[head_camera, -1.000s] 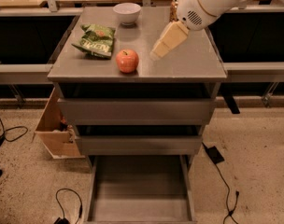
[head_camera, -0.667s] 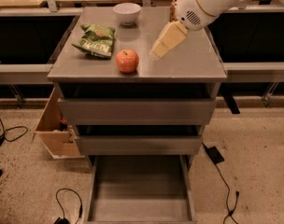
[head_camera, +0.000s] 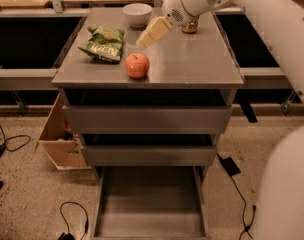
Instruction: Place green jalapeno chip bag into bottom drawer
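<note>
The hand (head_camera: pixel 144 40) has shifted left over the cabinet top (head_camera: pixel 192 64), nearer the green jalapeno chip bag (head_camera: pixel 103 43).

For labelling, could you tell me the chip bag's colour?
The chip bag is green with white lettering, camera view; the pincer hovers beside it.

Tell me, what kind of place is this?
Probably a lab or workshop test area, not a home: a grey metal drawer cabinet, loose cables on a speckled floor, a cardboard box beside it. The robot's claw hovers above the cabinet top, near the chip bag.
</note>
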Controlling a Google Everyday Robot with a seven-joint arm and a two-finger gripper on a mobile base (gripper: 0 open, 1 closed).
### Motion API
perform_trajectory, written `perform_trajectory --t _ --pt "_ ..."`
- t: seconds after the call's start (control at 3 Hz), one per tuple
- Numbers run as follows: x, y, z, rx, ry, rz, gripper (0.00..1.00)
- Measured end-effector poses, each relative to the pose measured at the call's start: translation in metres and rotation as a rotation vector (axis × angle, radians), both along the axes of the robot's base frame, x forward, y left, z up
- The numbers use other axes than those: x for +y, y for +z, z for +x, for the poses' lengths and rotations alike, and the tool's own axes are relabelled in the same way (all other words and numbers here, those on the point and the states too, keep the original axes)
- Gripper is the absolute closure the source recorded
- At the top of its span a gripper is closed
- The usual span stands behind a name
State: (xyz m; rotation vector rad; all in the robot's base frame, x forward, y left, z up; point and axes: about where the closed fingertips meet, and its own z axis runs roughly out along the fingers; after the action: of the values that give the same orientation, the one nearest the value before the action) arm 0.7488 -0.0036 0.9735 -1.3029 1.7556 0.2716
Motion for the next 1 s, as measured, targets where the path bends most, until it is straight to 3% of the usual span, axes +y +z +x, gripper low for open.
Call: perform_trajectory --t 0.33,0.67,1.0 --pt "0.031 -0.009 0.046 0.014 -0.028 0.063 0.00" --pt "0.088 -0.019 0.071 0.103 -0.060 0.055 0.00" --pt "0.133 -0.042 0.075 0.213 -0.024 0.096 0.00"
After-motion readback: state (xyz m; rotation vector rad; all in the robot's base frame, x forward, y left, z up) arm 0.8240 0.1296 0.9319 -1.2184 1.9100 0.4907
